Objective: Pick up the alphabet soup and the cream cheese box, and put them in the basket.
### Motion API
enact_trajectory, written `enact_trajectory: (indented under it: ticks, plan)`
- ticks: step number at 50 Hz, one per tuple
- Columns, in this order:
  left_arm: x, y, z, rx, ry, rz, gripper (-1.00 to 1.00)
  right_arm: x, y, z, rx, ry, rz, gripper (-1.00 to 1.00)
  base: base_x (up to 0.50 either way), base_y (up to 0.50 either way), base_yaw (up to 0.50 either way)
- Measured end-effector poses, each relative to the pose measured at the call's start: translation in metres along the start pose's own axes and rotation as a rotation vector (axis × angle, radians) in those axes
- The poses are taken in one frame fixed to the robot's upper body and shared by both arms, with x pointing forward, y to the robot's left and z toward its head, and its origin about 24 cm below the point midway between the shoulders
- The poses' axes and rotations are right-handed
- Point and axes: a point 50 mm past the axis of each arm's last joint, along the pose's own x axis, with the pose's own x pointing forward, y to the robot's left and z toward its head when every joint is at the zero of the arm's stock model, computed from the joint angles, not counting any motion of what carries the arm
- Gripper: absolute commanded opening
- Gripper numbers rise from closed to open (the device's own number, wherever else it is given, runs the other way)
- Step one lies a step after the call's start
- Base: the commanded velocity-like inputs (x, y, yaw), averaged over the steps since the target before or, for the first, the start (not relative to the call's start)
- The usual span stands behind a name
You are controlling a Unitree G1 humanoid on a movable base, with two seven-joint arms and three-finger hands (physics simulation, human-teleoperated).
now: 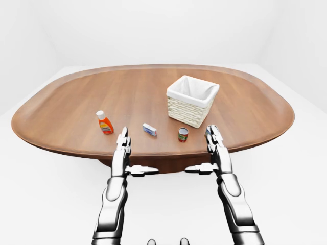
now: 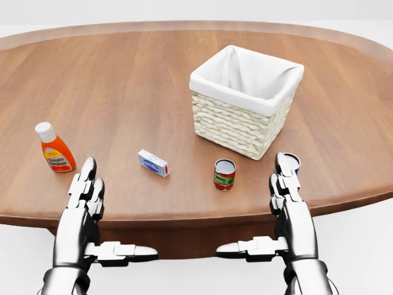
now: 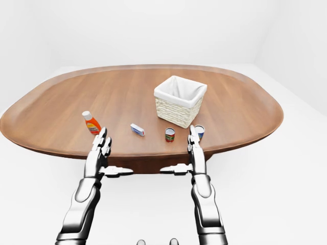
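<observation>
A small white and blue cream cheese box lies flat on the brown oval table. To its right stands a can with a red and green label. A second can, blue and white, is mostly hidden behind my right hand's fingers; I cannot read either label. The woven basket with a white liner stands above the cans and holds nothing I can see. My left hand and right hand hover open at the table's near edge, thumbs pointing inward, holding nothing.
An orange bottle with a white cap stands at the left of the table, just above my left hand. The table's rim runs under both hands. White floor and walls surround the table.
</observation>
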Motion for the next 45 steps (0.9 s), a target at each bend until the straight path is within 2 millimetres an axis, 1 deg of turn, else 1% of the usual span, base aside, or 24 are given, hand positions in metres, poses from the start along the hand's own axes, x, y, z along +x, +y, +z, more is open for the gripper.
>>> enact_trajectory:
  ticks: [12,45]
  plan:
    - [-0.0012,0.0032,0.0011,0.004,-0.004,-0.018,1.0,-0.0007,-0.0034,-0.0004,-0.012,0.0,0.008,1.0,0.0,0.0,0.0]
    - [-0.0026,0.0041,0.0025,-0.001,-0.016,-0.031,1.0,0.0004,-0.002,-0.0037,-0.046,0.018,0.022,1.0,0.0,-0.18,0.0]
